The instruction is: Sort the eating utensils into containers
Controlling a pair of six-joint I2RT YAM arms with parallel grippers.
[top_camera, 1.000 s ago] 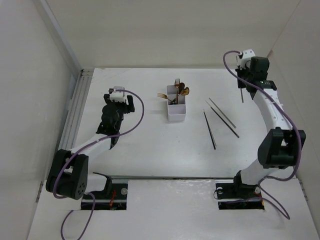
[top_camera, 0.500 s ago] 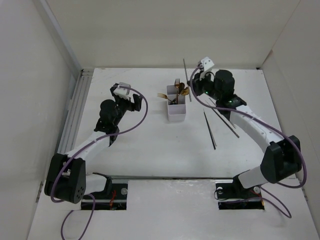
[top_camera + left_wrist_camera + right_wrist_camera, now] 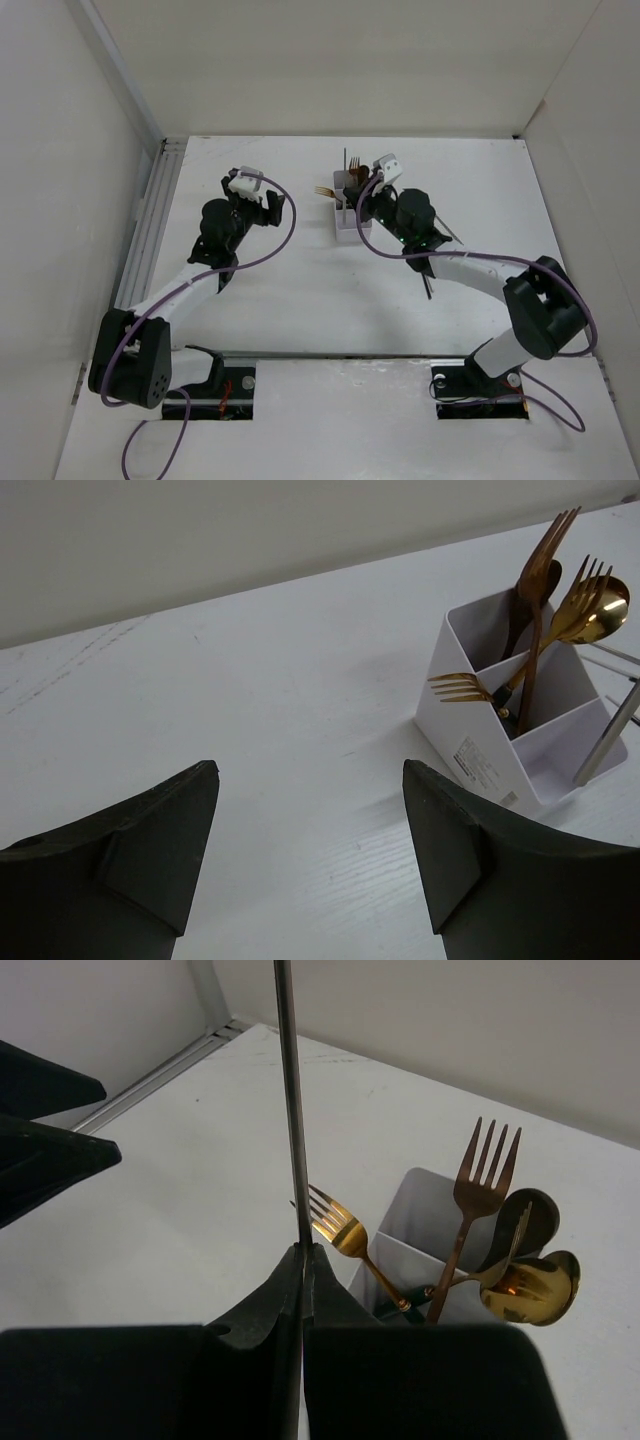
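Note:
The white three-compartment box stands at the table's middle back, with gold forks and a gold spoon in its far and middle compartments. My right gripper is over the box, shut on a thin silvery chopstick held upright. In the left wrist view the chopstick's lower end is inside the box's otherwise empty end compartment. My left gripper is open and empty, left of the box, fingers high over bare table.
More chopsticks lie on the table right of the box, partly hidden by my right arm: a dark one and another. A metal rail runs along the left wall. White walls enclose the table on three sides.
My right arm has swung from the back right corner to the box, carrying the chopstick, and now holds it upright in the box. The left gripper has shifted slightly toward the back right.

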